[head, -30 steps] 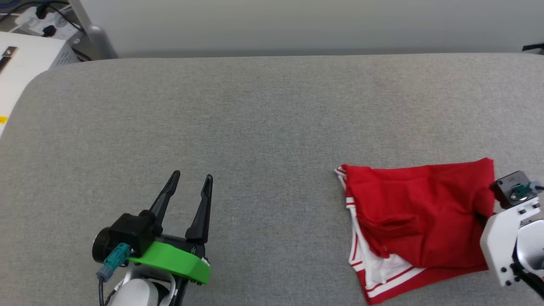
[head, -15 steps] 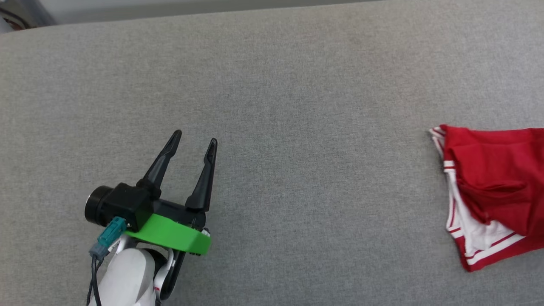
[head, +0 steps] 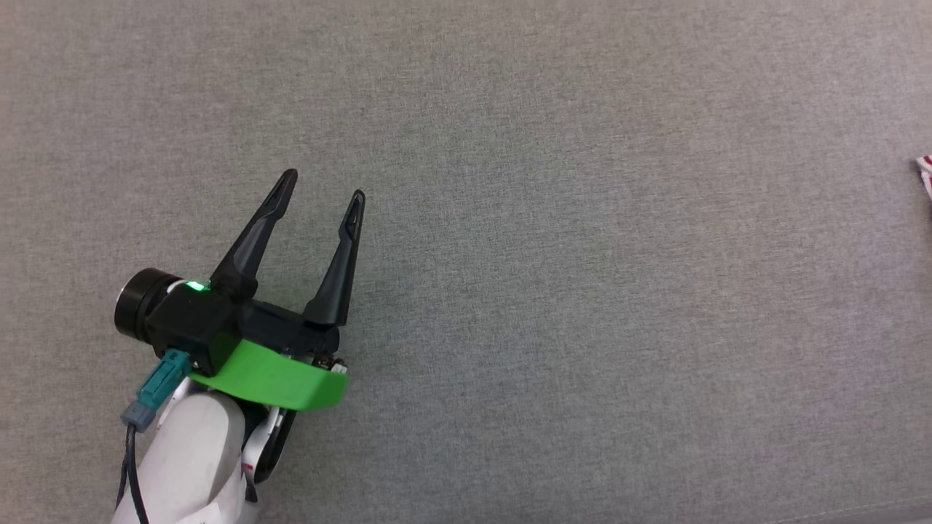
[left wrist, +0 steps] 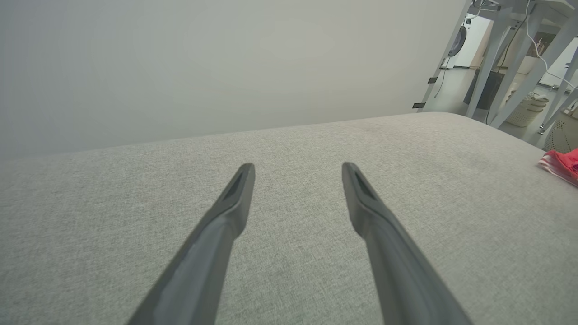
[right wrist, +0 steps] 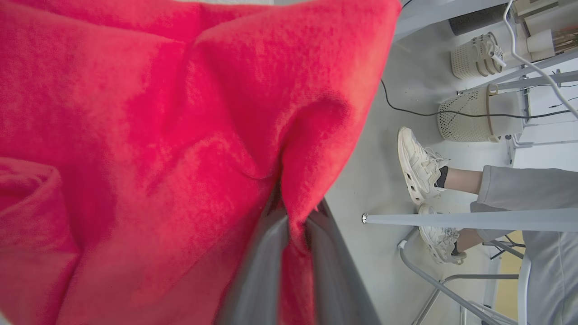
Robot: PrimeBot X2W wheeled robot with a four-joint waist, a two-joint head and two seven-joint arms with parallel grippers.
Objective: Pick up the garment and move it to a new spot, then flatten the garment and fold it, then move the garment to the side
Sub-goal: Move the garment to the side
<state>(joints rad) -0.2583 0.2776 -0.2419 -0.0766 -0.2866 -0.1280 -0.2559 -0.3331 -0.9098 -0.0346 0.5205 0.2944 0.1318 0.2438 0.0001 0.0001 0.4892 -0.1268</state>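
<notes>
Right gripper [right wrist: 295, 212] clamps the red jersey [right wrist: 135, 135]; left gripper [head: 323, 184] gapes empty over the tabletop [head: 582, 291]. The jersey has moved right, so the sideways move seems underway.

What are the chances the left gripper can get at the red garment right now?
Probably not without a long reach. The left gripper hangs open far across the grey surface from the garment; nothing lies between them, and the right gripper is shut on its fabric.
</notes>
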